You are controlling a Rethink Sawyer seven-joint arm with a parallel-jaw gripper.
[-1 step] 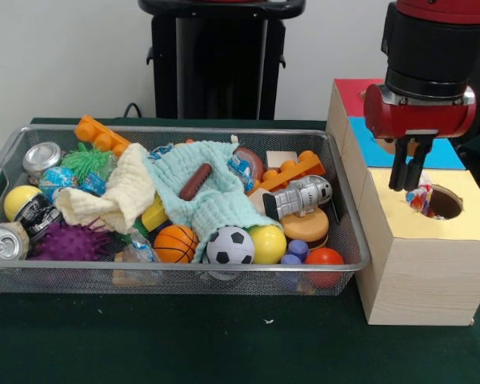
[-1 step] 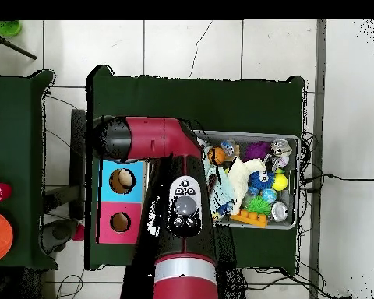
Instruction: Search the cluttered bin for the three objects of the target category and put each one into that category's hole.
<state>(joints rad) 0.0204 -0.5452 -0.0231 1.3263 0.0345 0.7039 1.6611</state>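
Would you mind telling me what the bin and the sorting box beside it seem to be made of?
The bin looks like silvery wire mesh: the toys show through its fine grid walls under a bright metal rim. The sorting box appears to be pale, matt wood, with faint grain on its front; its top sections look painted yellow, blue and red.

Green table [image 1: 184, 336] carries wire bin [image 1: 176, 276], wooden box [image 1: 420, 272] beside it.

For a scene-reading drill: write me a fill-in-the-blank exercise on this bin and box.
1. The gripper hangs over the box's ____ section.
2. The brown sausage lies on the ____ cloth.
3. The soccer ball sits between the basketball and a ____ ball.

Missing words: yellow; green; yellow
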